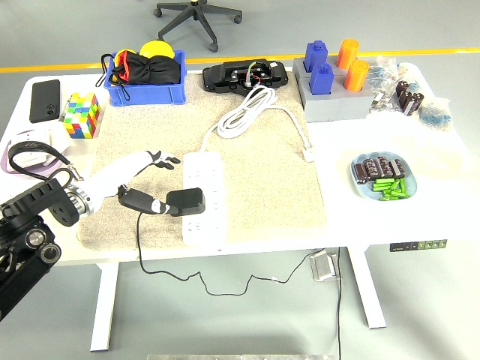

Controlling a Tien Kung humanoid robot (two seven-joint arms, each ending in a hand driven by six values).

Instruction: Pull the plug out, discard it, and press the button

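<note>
Clutter rings one white power strip (204, 196) on the beige mat (270, 187), where the left hand (146, 184) is open beside one black plug (186, 201) at the strip's left edge, beside one blue bin (146, 91), one colour cube (82, 115) and one phone (44, 100) on the surface (442, 202).

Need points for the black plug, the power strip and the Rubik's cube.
black plug (192, 199), head view, middle of its body.
power strip (204, 174), head view, bare white top above the plug.
Rubik's cube (82, 115), head view, centre of its top face.
</note>
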